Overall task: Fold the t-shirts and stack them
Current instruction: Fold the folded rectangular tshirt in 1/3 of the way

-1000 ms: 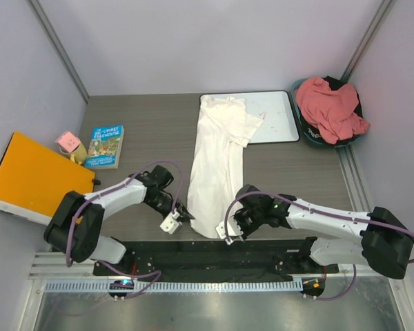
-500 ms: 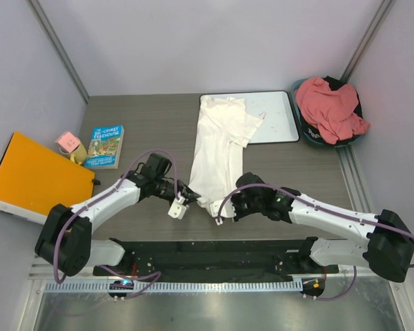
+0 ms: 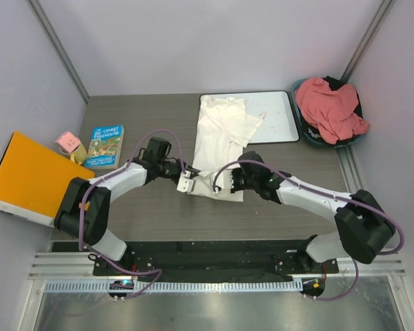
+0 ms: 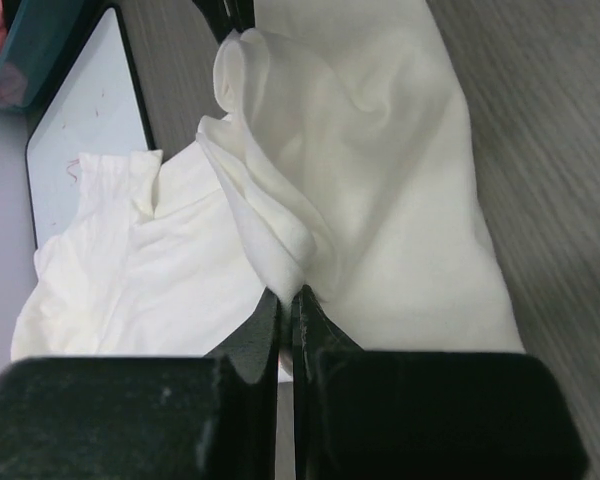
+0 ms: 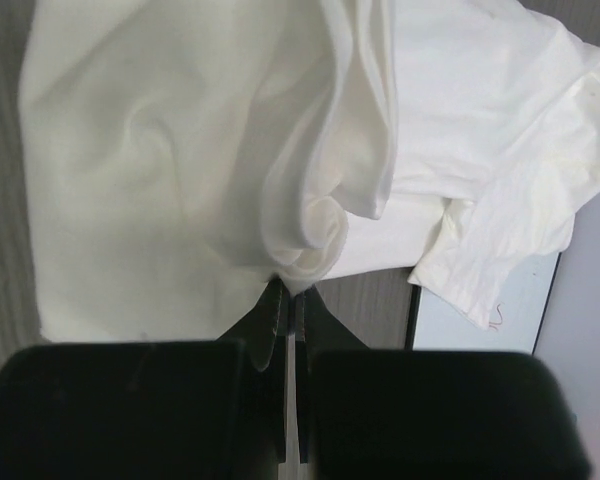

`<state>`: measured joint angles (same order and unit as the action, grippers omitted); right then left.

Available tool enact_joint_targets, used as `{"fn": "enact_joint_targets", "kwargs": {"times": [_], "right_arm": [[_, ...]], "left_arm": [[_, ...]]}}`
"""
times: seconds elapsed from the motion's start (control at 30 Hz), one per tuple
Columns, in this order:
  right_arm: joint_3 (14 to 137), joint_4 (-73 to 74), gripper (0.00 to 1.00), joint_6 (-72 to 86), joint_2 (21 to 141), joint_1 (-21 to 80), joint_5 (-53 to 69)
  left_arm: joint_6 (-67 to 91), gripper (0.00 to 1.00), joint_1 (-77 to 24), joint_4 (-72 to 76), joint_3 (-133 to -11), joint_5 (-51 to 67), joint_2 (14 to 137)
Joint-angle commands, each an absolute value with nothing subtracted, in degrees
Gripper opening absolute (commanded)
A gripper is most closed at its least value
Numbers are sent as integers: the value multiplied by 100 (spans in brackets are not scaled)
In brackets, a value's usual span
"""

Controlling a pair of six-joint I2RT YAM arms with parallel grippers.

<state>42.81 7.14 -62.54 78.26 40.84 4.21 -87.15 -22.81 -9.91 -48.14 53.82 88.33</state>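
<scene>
The white t-shirt [image 3: 221,141] lies lengthwise in the middle of the table, its collar end over the whiteboard [image 3: 272,116]. Its near hem is lifted and doubled back over the body. My left gripper [image 3: 190,181] is shut on the hem's left corner, seen pinched in the left wrist view [image 4: 285,290]. Opposite it, my right gripper [image 3: 219,183] is shut on the right corner [image 5: 292,285]. The white t-shirt fills both wrist views [image 4: 380,200] [image 5: 160,170]. The salmon t-shirt [image 3: 330,109] lies bunched in the teal basket [image 3: 310,138] at the back right.
A blue book [image 3: 105,145] and a pink sticky-note block [image 3: 68,142] lie at the left. An orange folder [image 3: 31,176] hangs over the left edge. The whiteboard's edge [image 5: 480,320] shows beside the shirt's sleeve.
Both grippers have carried the shirt's near hem away from the table's front edge toward the back, folding the lower part over the body. The shirt looks shorter now.
</scene>
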Motion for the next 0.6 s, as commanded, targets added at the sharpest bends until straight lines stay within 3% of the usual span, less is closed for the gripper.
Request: {"fn": "enact_joint_targets", "kwargs": {"times": [0.0, 0.53, 0.57], "right_arm": [[4789, -184, 1, -6460, 8366, 3824, 334], [5976, -1344, 2, -6776, 10150, 2901, 423], [6029, -1414, 20, -6776, 10256, 2874, 317]], "left_arm": [[-8578, 0, -2180, -291, -5255, 5388, 9201], [-8245, 1, -1942, 605, -7180, 5318, 11197], [-8061, 6, -1942, 1007, -7198, 5265, 11267]]}}
